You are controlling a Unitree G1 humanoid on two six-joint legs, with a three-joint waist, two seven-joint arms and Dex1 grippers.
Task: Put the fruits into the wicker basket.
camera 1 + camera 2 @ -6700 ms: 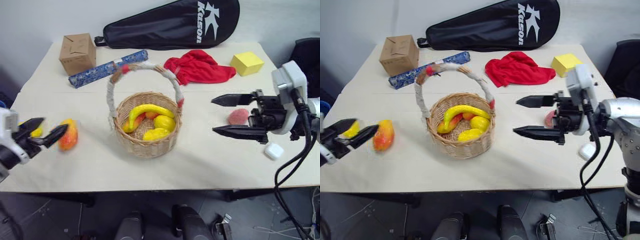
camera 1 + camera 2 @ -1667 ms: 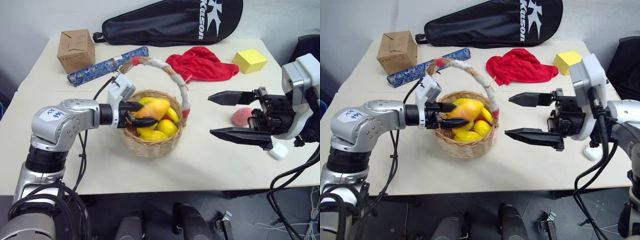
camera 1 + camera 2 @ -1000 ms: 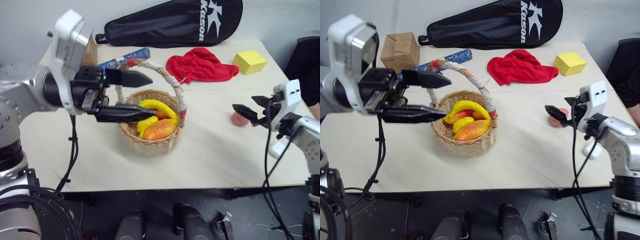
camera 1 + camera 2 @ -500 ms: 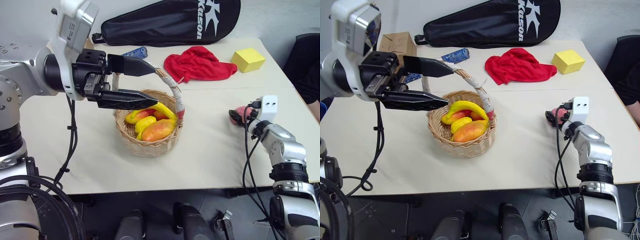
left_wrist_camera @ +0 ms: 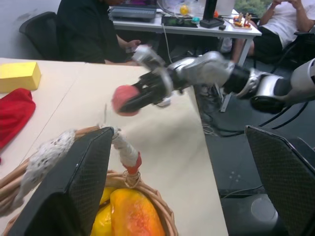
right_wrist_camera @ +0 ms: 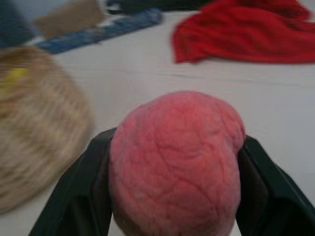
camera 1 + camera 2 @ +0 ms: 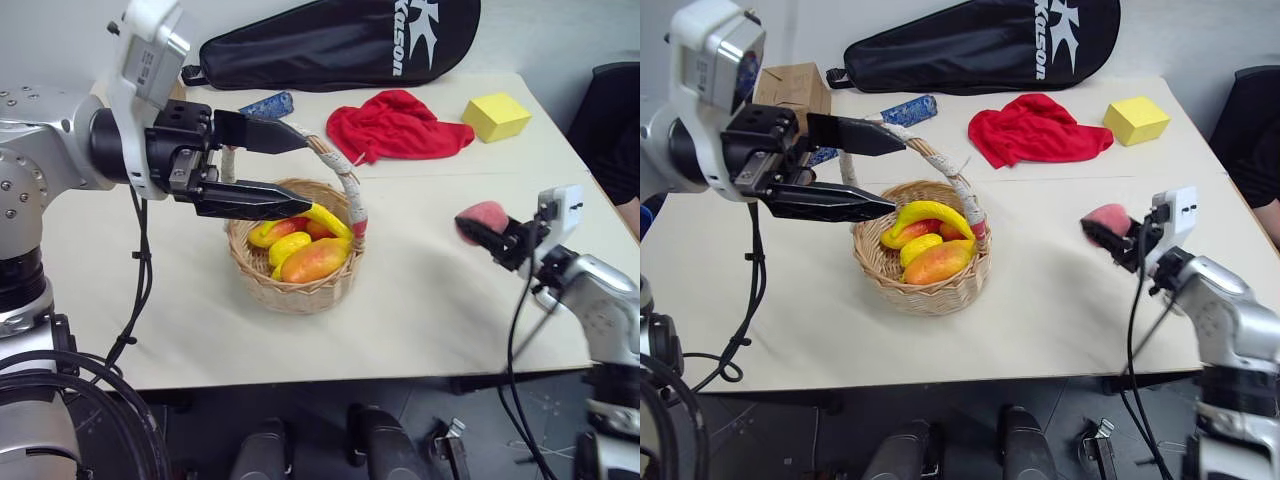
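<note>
Peach held in the right gripper, off to the side of the basket; left gripper wide open above the basket.

Left eye view: the wicker basket [image 7: 296, 262] sits centre-left of the frame on the table [image 7: 430, 300], with a banana [image 7: 300, 218], a lemon [image 7: 287, 247] and a mango [image 7: 315, 259] inside. The left gripper [image 7: 285, 166] reaches in from the upper left, fingers spread wide and empty, over the basket's far rim and handle. At centre-right the right gripper [image 7: 490, 232] is clamped on the peach [image 7: 480, 216], raised off the table.
Left wrist view: the peach [image 5: 125, 100] sits upper centre, pinched at the tip of the right gripper [image 5: 129, 102]; the basket rim and mango [image 5: 136, 217] lie at bottom centre.
Right wrist view: the peach [image 6: 176, 160] sits centre frame between two dark fingers [image 6: 83, 194]; the basket [image 6: 39, 123] blurs at left.
</note>
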